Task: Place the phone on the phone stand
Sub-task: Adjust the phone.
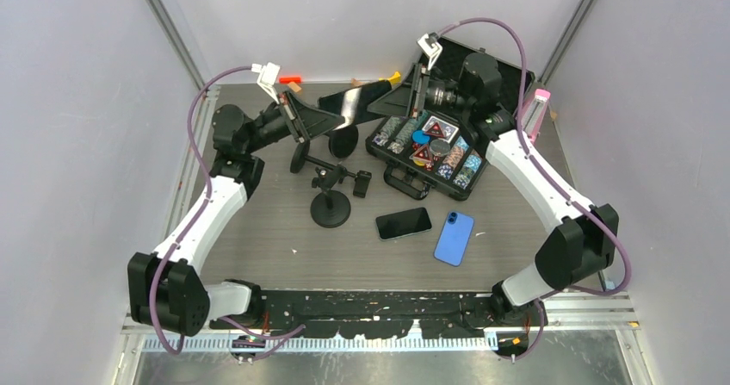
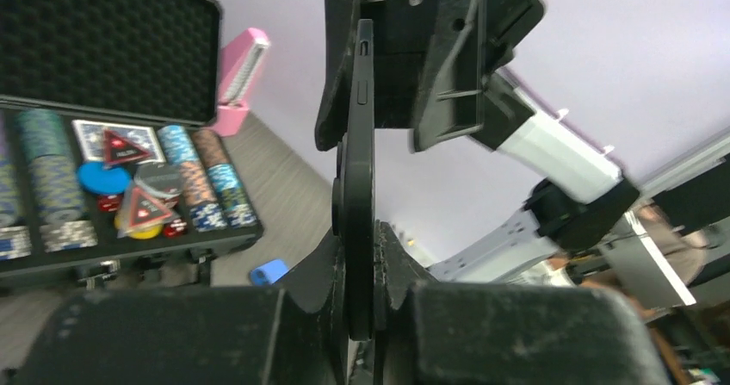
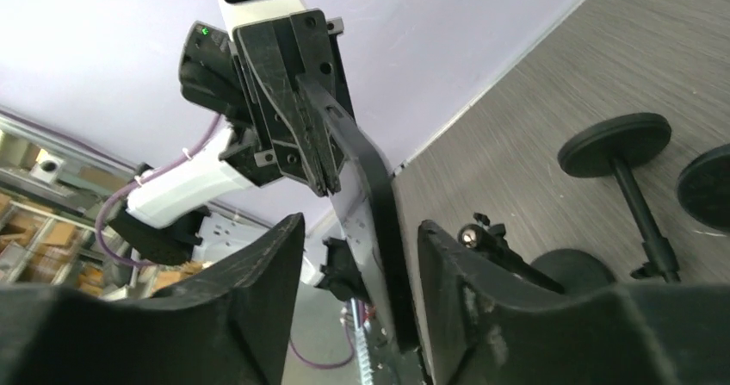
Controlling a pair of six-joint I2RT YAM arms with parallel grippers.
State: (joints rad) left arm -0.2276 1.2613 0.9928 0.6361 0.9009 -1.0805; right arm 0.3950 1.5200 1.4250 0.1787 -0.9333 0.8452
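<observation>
Nearest, well below both hands and toward the arm bases, a blue phone (image 1: 454, 238) and a black phone (image 1: 403, 223) lay flat on the desk (image 1: 275, 247), just beside each other but apart. A band of bare grey surface ran from them to the near edge. Farther in, the phone stand (image 1: 331, 206) stood upright on its round base, below the left hand (image 2: 366, 273) and a little toward the right hand's side, with open surface around the base. Above it, the left hand was closed tight on one end of the phone (image 2: 360, 161), which hung in the air between the two hands. The right hand (image 3: 360, 239) straddled the opposite end with its fingers parted. A sliver of air showed on either side of the phone, so it gripped nothing. Under and just beyond the right hand sat an open chip case (image 1: 430, 148), its lid raised behind that hand and its near corner close to the stand's arm. Outward of the right hand a pink object (image 1: 538, 109) stood by the desk's right edge. The back edge and wall lay close behind both hands.
</observation>
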